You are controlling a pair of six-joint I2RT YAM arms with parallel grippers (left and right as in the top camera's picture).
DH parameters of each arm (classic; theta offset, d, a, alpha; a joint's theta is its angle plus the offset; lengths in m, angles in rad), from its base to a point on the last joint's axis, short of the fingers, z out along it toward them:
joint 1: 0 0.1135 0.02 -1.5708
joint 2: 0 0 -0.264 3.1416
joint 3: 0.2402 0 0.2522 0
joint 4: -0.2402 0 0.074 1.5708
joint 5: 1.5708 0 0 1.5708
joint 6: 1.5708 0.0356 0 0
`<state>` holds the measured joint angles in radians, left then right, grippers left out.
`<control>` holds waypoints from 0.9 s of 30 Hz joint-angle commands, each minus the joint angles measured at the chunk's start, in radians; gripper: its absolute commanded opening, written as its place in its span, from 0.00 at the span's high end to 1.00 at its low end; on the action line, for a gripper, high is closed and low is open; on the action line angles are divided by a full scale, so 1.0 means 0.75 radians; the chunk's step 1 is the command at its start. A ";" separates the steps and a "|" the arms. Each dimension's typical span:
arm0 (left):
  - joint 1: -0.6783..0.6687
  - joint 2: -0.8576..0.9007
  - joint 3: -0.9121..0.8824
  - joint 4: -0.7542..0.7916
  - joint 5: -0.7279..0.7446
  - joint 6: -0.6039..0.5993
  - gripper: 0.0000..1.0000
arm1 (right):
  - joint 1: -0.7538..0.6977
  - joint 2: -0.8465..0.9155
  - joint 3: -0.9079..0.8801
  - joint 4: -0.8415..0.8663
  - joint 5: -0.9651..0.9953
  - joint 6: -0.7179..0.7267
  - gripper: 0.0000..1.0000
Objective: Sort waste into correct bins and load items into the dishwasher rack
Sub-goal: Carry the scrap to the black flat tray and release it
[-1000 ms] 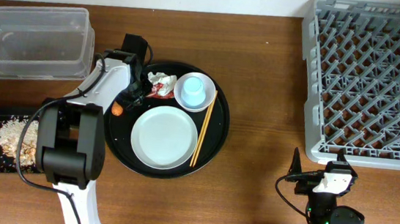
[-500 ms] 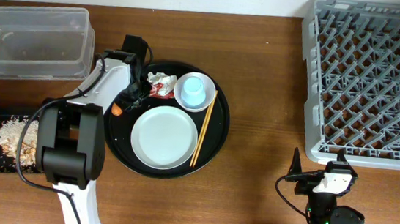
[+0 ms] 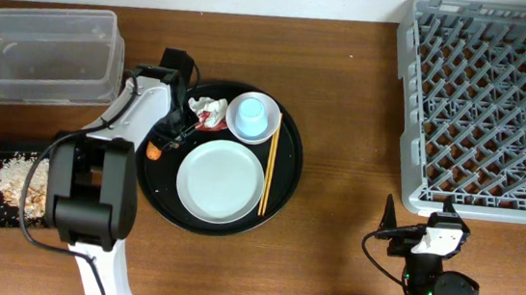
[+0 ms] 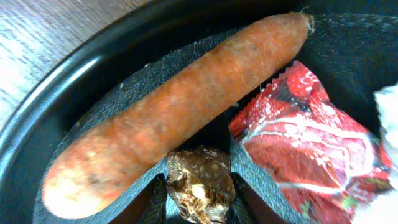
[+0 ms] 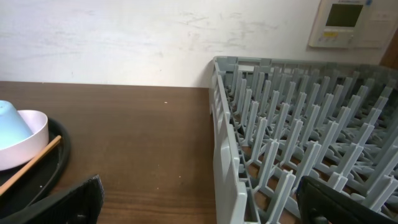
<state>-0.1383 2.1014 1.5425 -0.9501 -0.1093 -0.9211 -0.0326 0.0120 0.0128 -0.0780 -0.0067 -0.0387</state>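
I see a lumpy, glistening brown food scrap (image 4: 198, 177) pinched in my left gripper (image 4: 199, 194), at the round black tray's (image 4: 68, 87) left rim. It touches a smooth orange-brown sausage (image 4: 180, 106), with a crinkled red wrapper (image 4: 292, 130) beside it. The table (image 3: 338, 174) is dark wood. My right gripper (image 5: 205, 200) is spread wide near the grey pegged rack (image 5: 280, 143).

Orange-brown sausage (image 4: 180, 112), red wrapper (image 4: 298, 149) (white crease lines), brown scrap (image 4: 199, 183), grey rack (image 3: 490, 102), black tray (image 3: 287, 169).
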 commanded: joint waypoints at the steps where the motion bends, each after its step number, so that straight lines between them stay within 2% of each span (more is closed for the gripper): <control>1: -0.007 -0.175 0.002 -0.027 -0.020 -0.001 0.68 | 0.008 -0.012 -0.010 -0.005 0.011 -0.008 0.02; 5: -0.005 -0.306 0.002 -0.063 -0.025 0.079 0.68 | 0.008 -0.012 -0.010 -0.005 0.011 -0.008 0.02; 9: 0.039 -0.411 0.002 -0.168 -0.167 0.083 0.67 | 0.008 -0.012 -0.010 -0.005 0.011 -0.008 0.02; 12: 0.155 -0.443 0.002 -0.213 -0.249 0.083 0.67 | 0.008 -0.012 -0.010 -0.005 0.011 -0.008 0.02; 22: 0.647 -0.442 -0.009 -0.257 -0.224 0.083 0.67 | 0.008 -0.012 -0.010 -0.005 0.011 -0.008 0.02; 27: 0.784 -0.442 -0.080 -0.167 -0.225 0.082 0.67 | 0.008 -0.011 -0.010 -0.005 0.011 -0.008 0.02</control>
<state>0.3958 1.7874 1.5326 -1.1202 -0.2668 -0.8711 -0.0326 0.0120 0.0128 -0.0780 -0.0067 -0.0383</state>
